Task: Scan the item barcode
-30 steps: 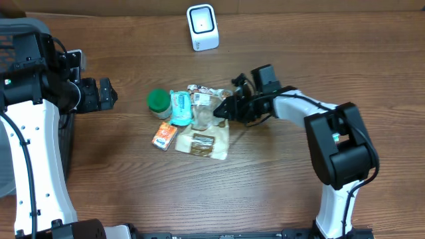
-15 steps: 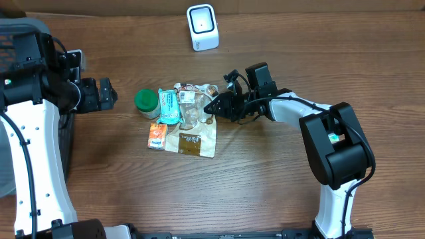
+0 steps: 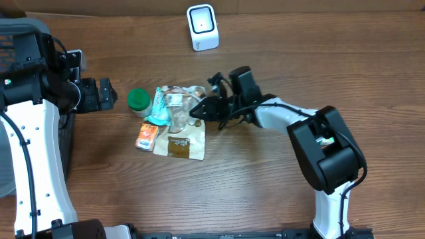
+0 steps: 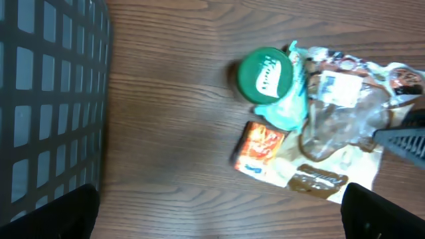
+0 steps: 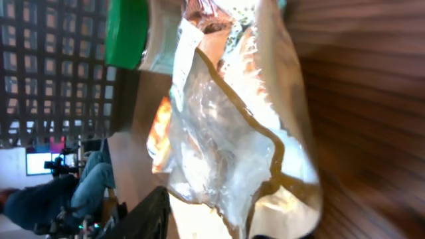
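So the right gripper is reaching in from 3 o'clock, and the clear pouch lies right at its tips, spreading toward 8 o'clock from them, flat on the table. The tips touch the pouch's right edge, but honestly I can't tell whether the jaws are pinching the film or just resting against it; the right wrist view is mostly crinkly plastic up close. The pouch is crowded: a teal packet at its 10 o'clock, a green-lidded jar just past that, and an orange packet at its 9 o'clock, all bunched together. The scanner stands well apart at 12 o'clock with bare wood in between. There's plenty of open tabletop at 6 o'clock too. The left gripper hangs at 9 o'clock near the jar, jaws spread wide, with a dark mesh basket behind it.
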